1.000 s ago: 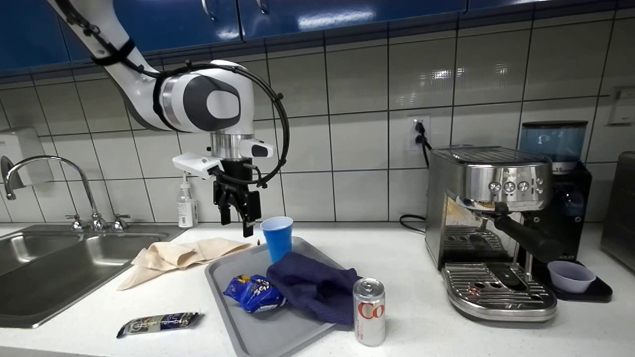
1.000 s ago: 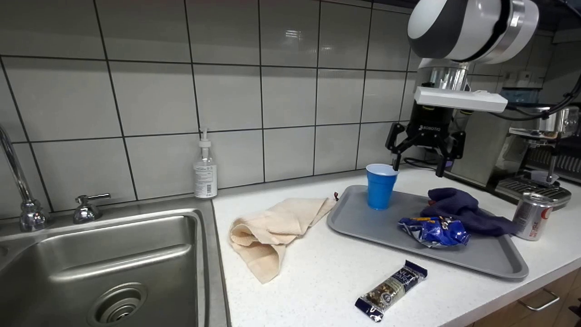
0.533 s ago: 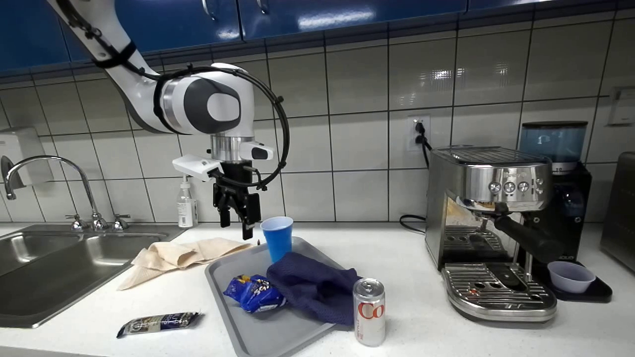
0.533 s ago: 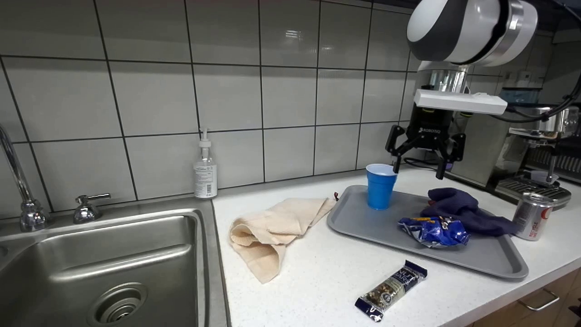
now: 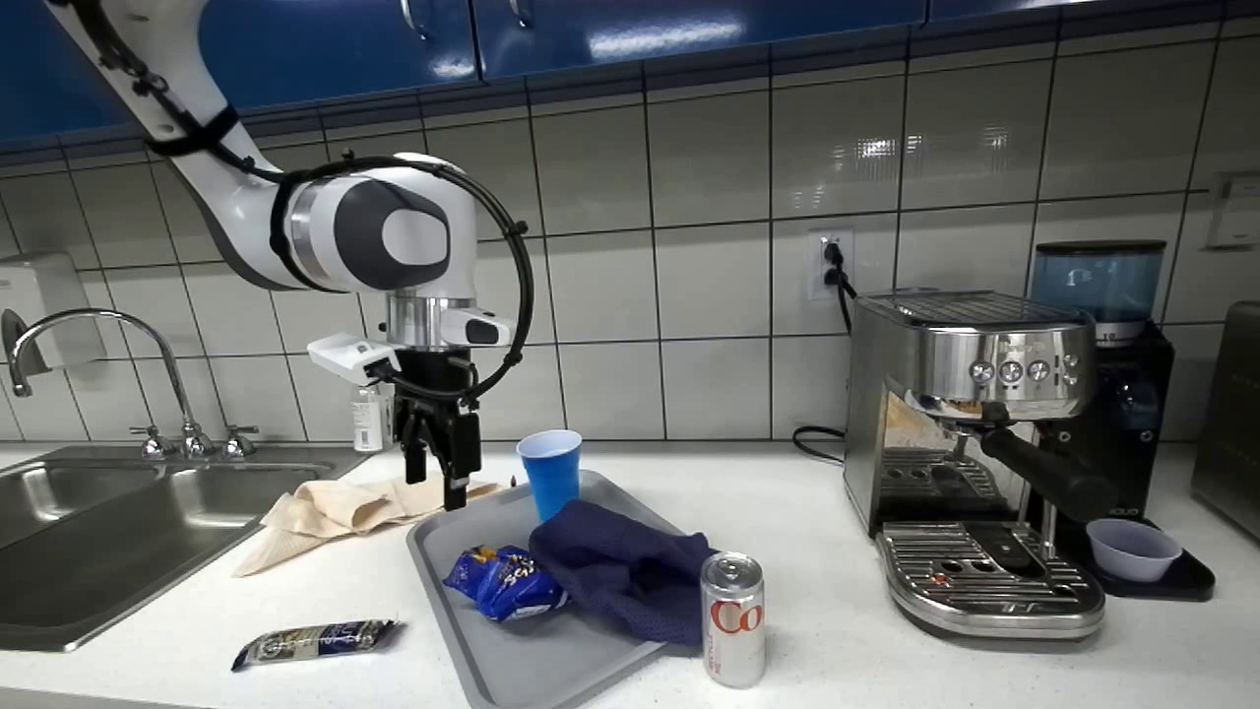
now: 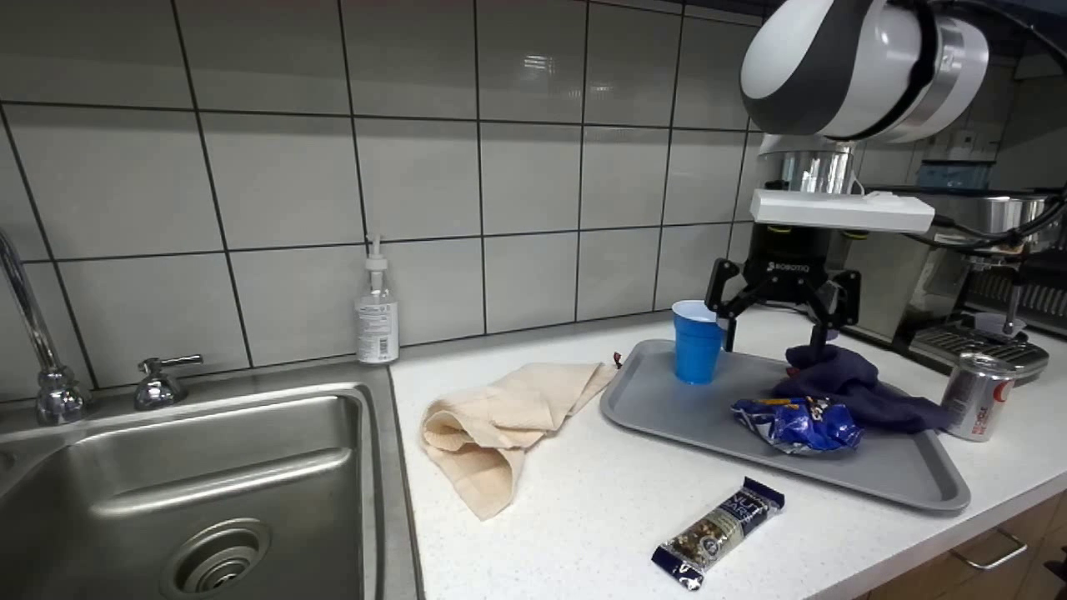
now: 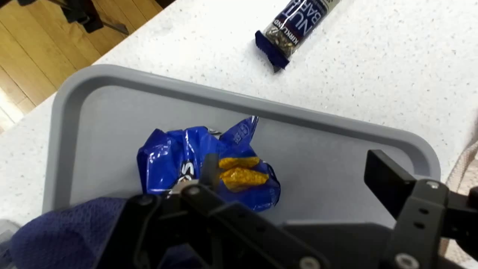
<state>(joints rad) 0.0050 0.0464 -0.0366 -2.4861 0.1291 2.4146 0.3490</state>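
My gripper (image 6: 773, 342) (image 5: 435, 483) hangs fingers down above the grey tray (image 6: 667, 417), its jaws wide apart with nothing between them. In the wrist view, one finger overlaps a crumpled blue chip bag (image 7: 164, 164), whose opening shows orange chips. The opposite fingertip is over bare tray (image 7: 317, 149). A blue cup (image 5: 551, 468) stands upright on the tray, close to the gripper but apart from it in that exterior view. Beside the bag lies a bunched dark blue cloth (image 5: 630, 576), partly hidden by the gripper in the wrist view.
A soda can (image 5: 733, 630) stands at the tray's edge. On the counter lie a wrapped nut bar (image 6: 717, 537) and a beige cloth (image 6: 517, 408). There is a sink (image 6: 383, 467) with a soap bottle (image 6: 378, 321) behind it, and an espresso machine (image 5: 994, 354).
Over the last half second the arm has come down and shifted left in an exterior view, bringing the gripper nearer the tray. Its jaws have stayed apart, and the objects are where they were.
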